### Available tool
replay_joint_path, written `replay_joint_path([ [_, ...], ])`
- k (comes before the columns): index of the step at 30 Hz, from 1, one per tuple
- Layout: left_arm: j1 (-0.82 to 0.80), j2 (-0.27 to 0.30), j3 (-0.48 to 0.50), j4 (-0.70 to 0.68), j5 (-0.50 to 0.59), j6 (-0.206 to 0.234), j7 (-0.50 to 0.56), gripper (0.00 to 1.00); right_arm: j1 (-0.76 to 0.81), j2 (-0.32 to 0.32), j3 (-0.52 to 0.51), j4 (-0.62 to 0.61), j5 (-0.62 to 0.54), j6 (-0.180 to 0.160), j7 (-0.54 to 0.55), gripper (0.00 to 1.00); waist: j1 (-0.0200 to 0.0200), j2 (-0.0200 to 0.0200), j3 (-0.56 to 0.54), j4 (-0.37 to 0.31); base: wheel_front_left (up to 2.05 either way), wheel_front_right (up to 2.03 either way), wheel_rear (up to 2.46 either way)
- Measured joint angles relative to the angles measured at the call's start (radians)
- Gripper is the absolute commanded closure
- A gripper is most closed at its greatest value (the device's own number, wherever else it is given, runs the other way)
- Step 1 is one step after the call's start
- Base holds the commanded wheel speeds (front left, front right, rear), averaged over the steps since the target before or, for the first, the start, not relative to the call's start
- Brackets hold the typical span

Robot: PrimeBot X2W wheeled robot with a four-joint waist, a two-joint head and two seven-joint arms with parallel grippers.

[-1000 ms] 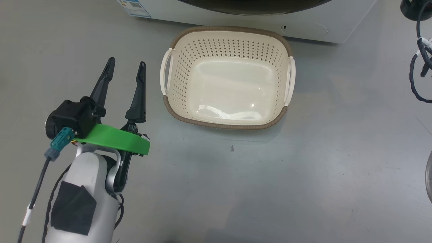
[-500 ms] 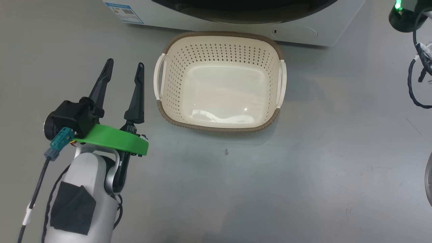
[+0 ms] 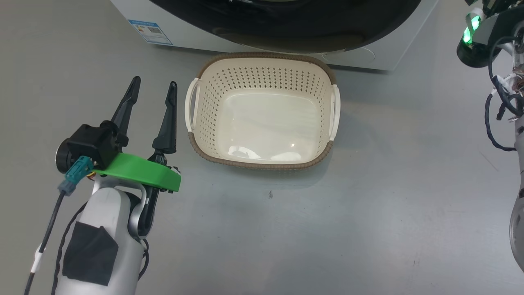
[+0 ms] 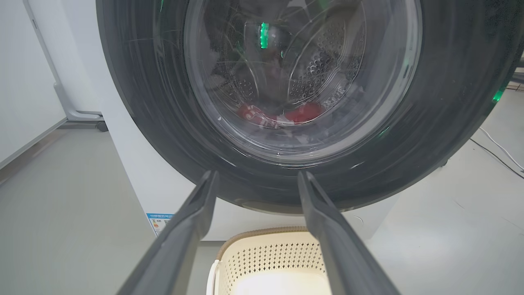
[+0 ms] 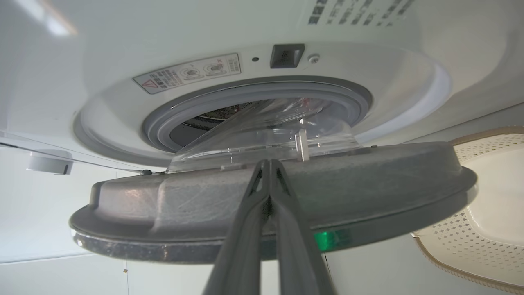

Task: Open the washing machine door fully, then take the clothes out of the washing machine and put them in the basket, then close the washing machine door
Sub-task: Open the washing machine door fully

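Note:
The washing machine (image 3: 135, 16) stands at the top of the head view, its glossy black door (image 3: 286, 24) above the empty basket (image 3: 262, 165). My left gripper (image 3: 154, 82) hangs open left of the basket, holding nothing. In the left wrist view its fingers (image 4: 258, 174) point at the door's glass window (image 4: 143, 102), and the red clothes (image 4: 303, 112) show through it inside the drum. In the right wrist view the door (image 5: 368, 172) stands ajar, seen edge-on. My right gripper (image 5: 268, 162) is shut, its tips against the door's inner face, below the grey drum seal (image 5: 163, 119).
My right arm's wrist (image 3: 475, 37), with a green light and loose black cables (image 3: 491, 123), hangs at the head view's right edge. A blue label (image 3: 149, 32) marks the washer's lower left front. Grey floor surrounds the basket. A white wall panel (image 4: 24, 82) stands left of the washer.
The head camera has tilted up, so more of the black door shows and the basket sits lower. My right arm has come further into view at the upper right. The left gripper keeps its pose.

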Motion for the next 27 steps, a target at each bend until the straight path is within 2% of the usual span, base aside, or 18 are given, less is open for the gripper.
replay_joint_path([
  [9, 0.004, 0.000, 0.001, 0.011, 0.011, 0.000, 0.000, 0.00, 0.048, 0.014, 0.012, -0.002, 0.008, 0.016, 0.042, 1.00, 0.0000, 0.0000, -0.029, -0.015, 0.00, 0.00, 0.00],
  [27, 0.024, 0.000, -0.010, 0.029, 0.011, 0.000, 0.000, 0.00, 0.108, 0.056, 0.049, -0.051, 0.017, 0.020, 0.112, 1.00, 0.0000, 0.0000, -0.074, -0.020, 0.00, 0.00, 0.00],
])
